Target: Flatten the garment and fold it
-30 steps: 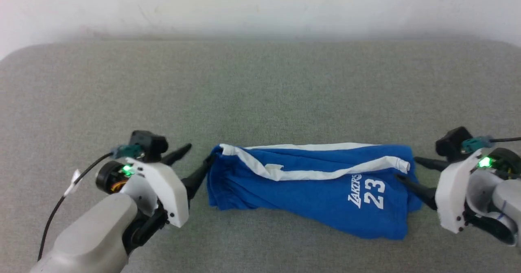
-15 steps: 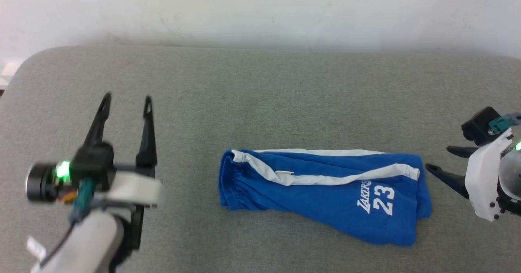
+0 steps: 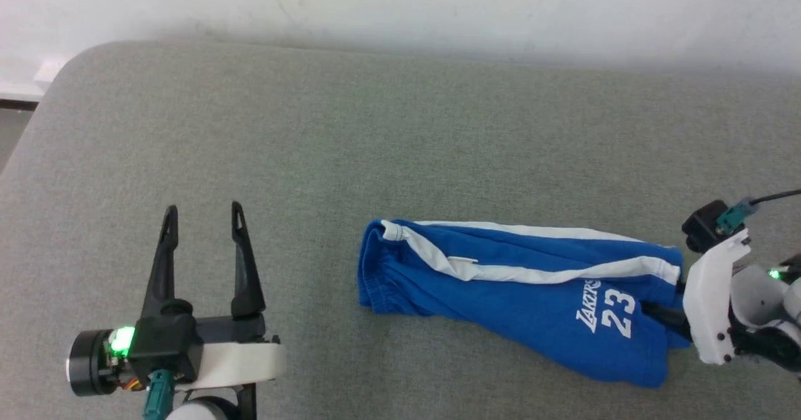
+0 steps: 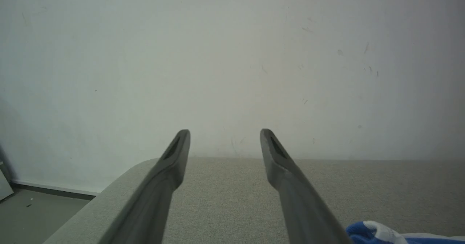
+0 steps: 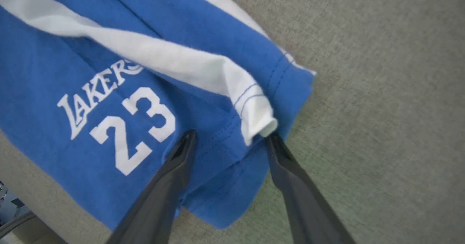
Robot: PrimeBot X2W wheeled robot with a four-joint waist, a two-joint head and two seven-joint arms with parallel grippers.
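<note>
**Left pincer backs off, right pincer returns to the hem**

A second ago both pincers sat tight against the two ends of the garment (image 3: 519,288). The left pincer (image 3: 203,208) has since pulled away from the waistband end. It now points at the far wall (image 3: 400,7), with the shorts well apart on its right side. The right pincer (image 5: 230,134) drew back half a second ago and has come in again at the hem end. The head camera has also shifted, so the slide of the whole scene is not the cloth moving. The shorts look the same: a long, doubled strip lying on the grey bench (image 3: 313,126).

I judge this as a regrasp. One fold seems done, and the right arm is lining up for the next one.

The left pincer is spread wide and empty, touching nothing. The right pincer is also released at full spread. Its fingertips straddle the hem corner directly ahead of it, one over the blue cloth near the "23" and the other beside the rolled end of the white trim (image 5: 254,116). Whether the tips press the cloth, I cannot tell. Nothing is clamped.
</note>
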